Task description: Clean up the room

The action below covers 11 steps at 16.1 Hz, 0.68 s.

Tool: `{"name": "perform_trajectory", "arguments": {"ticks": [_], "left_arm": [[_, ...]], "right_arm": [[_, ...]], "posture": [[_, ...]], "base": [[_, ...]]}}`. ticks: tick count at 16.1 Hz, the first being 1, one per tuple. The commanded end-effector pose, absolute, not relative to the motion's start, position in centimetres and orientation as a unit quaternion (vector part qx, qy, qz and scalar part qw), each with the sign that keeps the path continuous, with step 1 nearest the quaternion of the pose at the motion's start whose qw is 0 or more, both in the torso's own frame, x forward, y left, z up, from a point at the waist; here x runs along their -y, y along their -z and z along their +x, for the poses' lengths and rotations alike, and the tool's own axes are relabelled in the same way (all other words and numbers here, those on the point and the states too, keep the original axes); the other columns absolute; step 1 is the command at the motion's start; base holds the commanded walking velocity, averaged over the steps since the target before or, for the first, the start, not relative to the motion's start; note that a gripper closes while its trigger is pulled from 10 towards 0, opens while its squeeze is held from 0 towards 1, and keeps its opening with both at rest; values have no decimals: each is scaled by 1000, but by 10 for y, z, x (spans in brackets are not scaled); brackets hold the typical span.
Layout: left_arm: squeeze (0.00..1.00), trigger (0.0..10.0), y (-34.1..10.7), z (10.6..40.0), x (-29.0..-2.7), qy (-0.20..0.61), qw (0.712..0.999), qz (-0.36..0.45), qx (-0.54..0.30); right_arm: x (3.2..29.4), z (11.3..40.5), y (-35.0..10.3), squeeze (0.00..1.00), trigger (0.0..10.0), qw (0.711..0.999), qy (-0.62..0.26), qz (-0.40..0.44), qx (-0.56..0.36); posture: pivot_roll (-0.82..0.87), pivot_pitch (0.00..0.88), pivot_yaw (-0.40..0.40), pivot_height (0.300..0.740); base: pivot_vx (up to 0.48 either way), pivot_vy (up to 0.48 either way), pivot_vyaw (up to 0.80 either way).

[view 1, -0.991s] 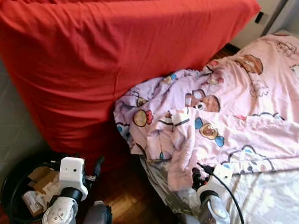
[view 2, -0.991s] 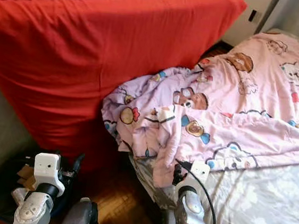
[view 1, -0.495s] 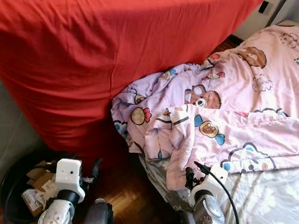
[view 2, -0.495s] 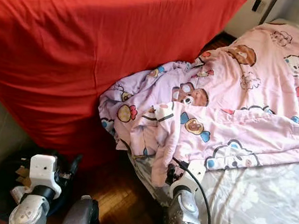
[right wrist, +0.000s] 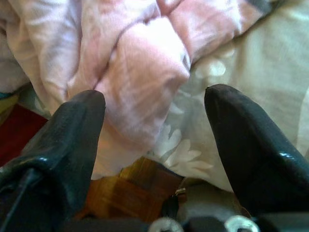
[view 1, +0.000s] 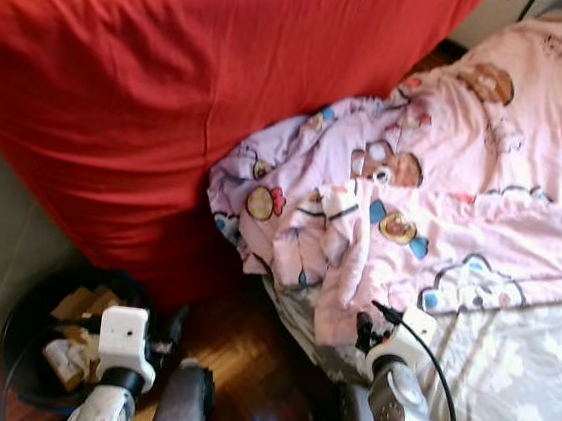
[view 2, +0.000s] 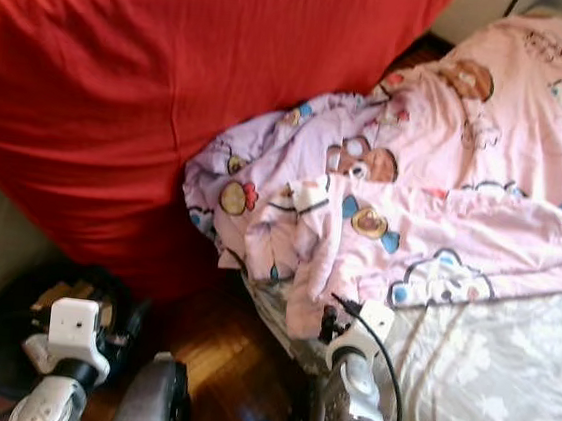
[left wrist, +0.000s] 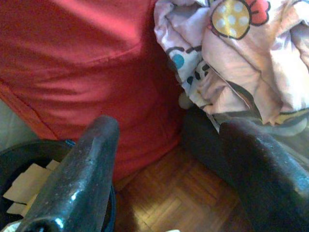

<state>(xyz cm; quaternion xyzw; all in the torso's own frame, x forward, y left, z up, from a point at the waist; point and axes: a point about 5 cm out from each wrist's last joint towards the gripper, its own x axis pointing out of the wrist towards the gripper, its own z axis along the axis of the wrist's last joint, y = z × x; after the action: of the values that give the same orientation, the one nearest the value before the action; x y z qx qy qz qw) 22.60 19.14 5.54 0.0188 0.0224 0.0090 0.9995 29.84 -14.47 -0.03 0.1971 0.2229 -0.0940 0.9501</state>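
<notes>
At the bed's near corner, the right gripper [right wrist: 154, 121] hovers with fingers spread before the pink blanket [view 1: 443, 197], which droops over the grey sheet [view 1: 524, 387]. Lower left, the left gripper [left wrist: 169, 159] is spread too, above a black bin [view 1: 22, 329] beside the red cushion [view 1: 173, 89].

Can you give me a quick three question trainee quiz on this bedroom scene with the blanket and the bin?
1. True or false: the pink cartoon blanket hangs off the bed's corner toward the wooden floor.
2. What leans beside the bed: A) red covered mattress, B) ladder, C) mirror?
3. Fill in: the black bin holds ____ scraps.

Key: 1 true; 2 A; 3 cardboard. Both the left end effector and right end effector are open.
</notes>
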Motion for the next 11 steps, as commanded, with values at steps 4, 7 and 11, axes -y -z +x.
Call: {"name": "perform_trajectory", "arguments": {"ticks": [4, 7, 11], "left_arm": [[0, 10000, -56, 216, -187, -5, 999, 20, -36], [0, 10000, -62, 211, -187, -1, 999, 27, -35], [0, 10000, -64, 198, -191, -13, 999, 28, -42]], "right_arm": [[137, 292, 5, 0, 10000, 946, 71, 226, -219], [136, 295, 2, 0, 10000, 949, 67, 229, -208], [138, 303, -6, 0, 10000, 953, 62, 227, -191]], "posture": [[184, 374, 50, 625], [208, 422, 63, 625], [223, 445, 60, 625]], "base": [[0, 0, 0], [0, 0, 0], [0, 0, 0]]}}
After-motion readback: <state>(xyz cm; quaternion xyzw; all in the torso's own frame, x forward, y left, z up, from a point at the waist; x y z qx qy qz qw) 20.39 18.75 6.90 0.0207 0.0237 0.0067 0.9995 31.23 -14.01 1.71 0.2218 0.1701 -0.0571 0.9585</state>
